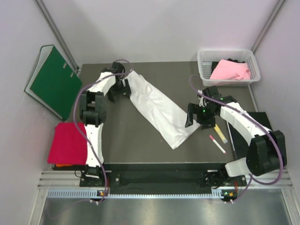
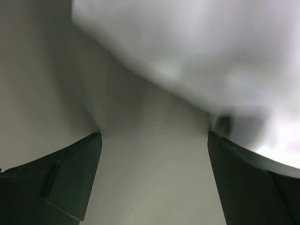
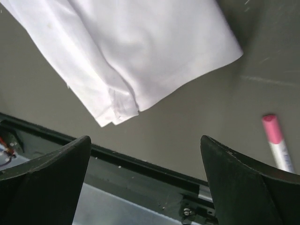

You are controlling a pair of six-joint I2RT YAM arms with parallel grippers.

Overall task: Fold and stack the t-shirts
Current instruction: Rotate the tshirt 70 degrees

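A large white t-shirt [image 1: 157,108], folded into a long strip, lies slantwise across the dark table [image 1: 131,140]. My left gripper [image 1: 122,90] stands open at its far left end; in the left wrist view the open gripper [image 2: 154,137] holds nothing, with blurred white cloth [image 2: 197,51] just ahead. My right gripper [image 1: 196,120] is open beside the strip's near right end, and in the right wrist view it [image 3: 145,138] is empty, with the shirt's corner [image 3: 140,51] beyond the fingertips. A crimson-red t-shirt [image 1: 68,142] lies folded at the left on an orange one [image 1: 63,165]. A light pink t-shirt [image 1: 229,70] lies in the basket.
A white basket [image 1: 204,70] stands at the back right. A pink-capped marker [image 1: 217,144] [image 3: 277,143] and a yellow one [image 1: 220,133] lie near the right gripper. A green binder [image 1: 54,82] leans against the left wall. A black block [image 1: 260,117] sits at the table's right edge.
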